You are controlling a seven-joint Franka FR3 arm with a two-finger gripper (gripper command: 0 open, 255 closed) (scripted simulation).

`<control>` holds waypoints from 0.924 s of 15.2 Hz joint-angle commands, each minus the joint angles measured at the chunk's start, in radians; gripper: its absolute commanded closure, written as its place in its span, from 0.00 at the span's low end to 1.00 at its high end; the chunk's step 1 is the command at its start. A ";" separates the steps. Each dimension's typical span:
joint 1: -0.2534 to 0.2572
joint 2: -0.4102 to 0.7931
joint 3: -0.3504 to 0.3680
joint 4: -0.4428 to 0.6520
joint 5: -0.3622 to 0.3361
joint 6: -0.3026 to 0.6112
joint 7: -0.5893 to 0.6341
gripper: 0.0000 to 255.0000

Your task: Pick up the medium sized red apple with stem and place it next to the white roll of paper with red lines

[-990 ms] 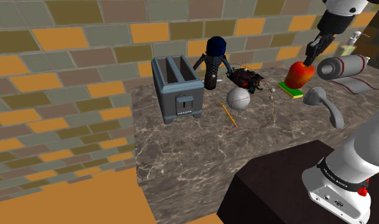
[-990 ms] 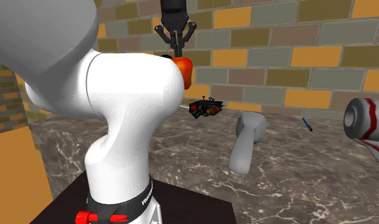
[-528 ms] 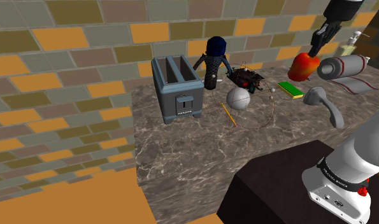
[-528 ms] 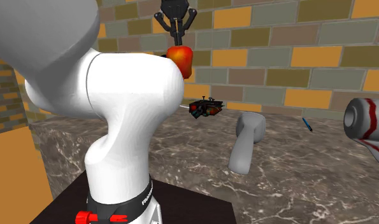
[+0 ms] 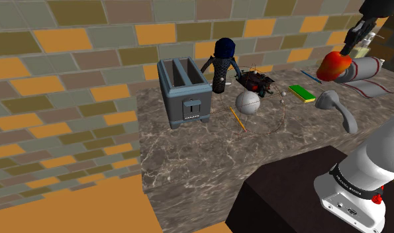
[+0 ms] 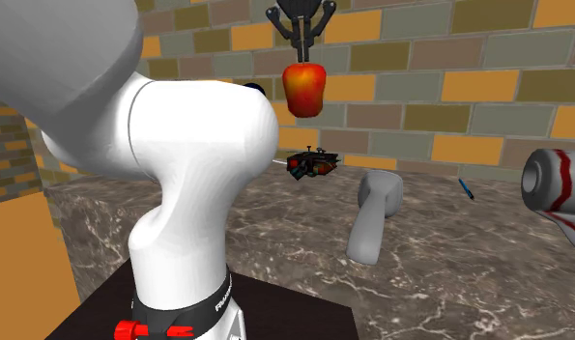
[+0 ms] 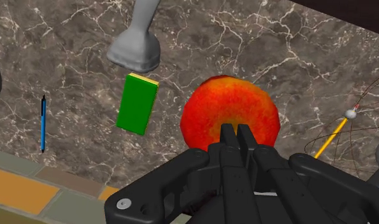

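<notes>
So, jaws first: we see them pinched nearly together on the top of the apple (image 7: 229, 114), about where the stem would be. The gripper (image 6: 305, 50) has it hanging underneath, well clear of the counter (image 5: 189, 165).

What's changed: a second ago the apple was just over the green sponge (image 5: 302, 93), barely lifted. Now it's higher and has swung toward the shoulder view's right, so the apple (image 5: 333, 65) sits in front of the near end of the roll (image 5: 367, 67) from that angle. The sponge is left behind on its own. In the second exterior view the apple (image 6: 305, 89) has slid right, out from behind the arm's big white elbow. It's still a long way across from the roll (image 6: 556, 179) there.

Our read is that the pick is done and we're mid-carry. The overlap in the shoulder view is probably just the angle, since the wrist view has only bare counter under the apple. We'd guess more travel toward the roll, then a lowering. A grip that narrow on a round fruit could let it swing or slip.
</notes>
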 commanded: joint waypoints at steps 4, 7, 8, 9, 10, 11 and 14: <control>-0.033 0.010 -0.124 0.031 -0.083 0.005 -0.125 1.00; -0.046 0.025 -0.196 0.062 -0.127 0.007 -0.197 1.00; -0.049 0.031 -0.220 0.074 -0.140 0.009 -0.220 1.00; -0.051 0.040 -0.245 0.087 -0.153 0.011 -0.244 1.00; -0.053 0.048 -0.270 0.102 -0.166 0.013 -0.268 1.00; -0.054 0.058 -0.295 0.117 -0.178 0.016 -0.292 1.00; -0.051 0.094 -0.371 0.170 -0.208 0.025 -0.364 1.00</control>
